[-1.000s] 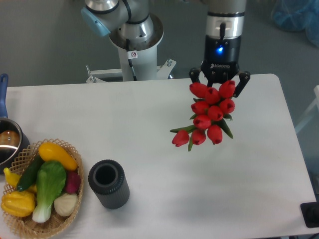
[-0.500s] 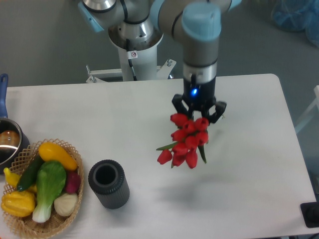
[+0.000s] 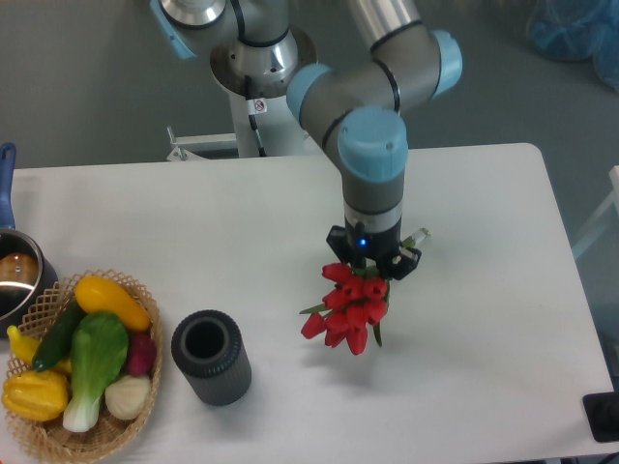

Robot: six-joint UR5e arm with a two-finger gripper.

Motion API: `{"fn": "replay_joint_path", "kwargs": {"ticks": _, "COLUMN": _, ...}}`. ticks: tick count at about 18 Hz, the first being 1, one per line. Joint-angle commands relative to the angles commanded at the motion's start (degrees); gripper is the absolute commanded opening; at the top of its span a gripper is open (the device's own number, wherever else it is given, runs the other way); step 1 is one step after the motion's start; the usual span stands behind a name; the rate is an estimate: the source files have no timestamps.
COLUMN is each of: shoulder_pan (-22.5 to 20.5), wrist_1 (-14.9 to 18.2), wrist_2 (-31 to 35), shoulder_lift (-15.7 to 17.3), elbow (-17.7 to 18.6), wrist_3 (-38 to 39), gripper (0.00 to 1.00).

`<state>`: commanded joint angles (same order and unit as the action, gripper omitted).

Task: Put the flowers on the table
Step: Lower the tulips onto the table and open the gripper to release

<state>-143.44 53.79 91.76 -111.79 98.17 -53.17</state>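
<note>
The flowers [image 3: 348,306], a bunch of red tulips with green leaves, hang blooms-down over the middle of the white table [image 3: 484,367]. My gripper [image 3: 370,263] points straight down and is shut on the flowers' stems, which its fingers mostly hide. A thin stem end pokes out to the right of the gripper. Whether the lowest blooms touch the tabletop I cannot tell; a faint shadow lies right beneath them.
A black cylinder [image 3: 211,357] stands upright left of the flowers. At the front left corner a wicker basket [image 3: 121,425] holds green, yellow and purple vegetables. A metal pot [image 3: 17,275] sits at the left edge. The arm's base [image 3: 261,82] rises behind the table.
The gripper has carried the flowers from the back right toward the table's middle and lower. The arm now bends over the table.
</note>
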Motion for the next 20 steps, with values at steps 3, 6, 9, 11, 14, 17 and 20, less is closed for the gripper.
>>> {"fn": "replay_joint_path", "kwargs": {"ticks": 3, "shoulder_pan": 0.0, "wrist_1": 0.0, "wrist_2": -0.2, "shoulder_lift": -0.5, "elbow": -0.3, "wrist_3": 0.1, "gripper": 0.41}}
{"fn": "replay_joint_path", "kwargs": {"ticks": 6, "shoulder_pan": 0.1, "wrist_1": 0.0, "wrist_2": -0.3, "shoulder_lift": -1.2, "elbow": -0.5, "wrist_3": 0.1, "gripper": 0.49}}
{"fn": "replay_joint_path", "kwargs": {"ticks": 9, "shoulder_pan": 0.1, "wrist_1": -0.1, "wrist_2": -0.3, "shoulder_lift": -1.4, "elbow": -0.7, "wrist_3": 0.1, "gripper": 0.57}}
{"fn": "replay_joint_path", "kwargs": {"ticks": 11, "shoulder_pan": 0.1, "wrist_1": 0.0, "wrist_2": -0.3, "shoulder_lift": -1.7, "elbow": -1.1, "wrist_3": 0.1, "gripper": 0.61}}
{"fn": "replay_joint_path", "kwargs": {"ticks": 14, "shoulder_pan": 0.1, "wrist_1": -0.1, "wrist_2": -0.2, "shoulder_lift": -1.8, "elbow": -1.5, "wrist_3": 0.1, "gripper": 0.77}}
{"fn": "replay_joint_path", "kwargs": {"ticks": 17, "shoulder_pan": 0.0, "wrist_1": -0.1, "wrist_2": -0.3, "shoulder_lift": -1.8, "elbow": -1.9, "wrist_3": 0.0, "gripper": 0.93}}
{"fn": "replay_joint_path", "kwargs": {"ticks": 20, "shoulder_pan": -0.2, "wrist_1": -1.4, "wrist_2": -1.2, "shoulder_lift": -1.4, "elbow": -2.6, "wrist_3": 0.7, "gripper": 1.0}}
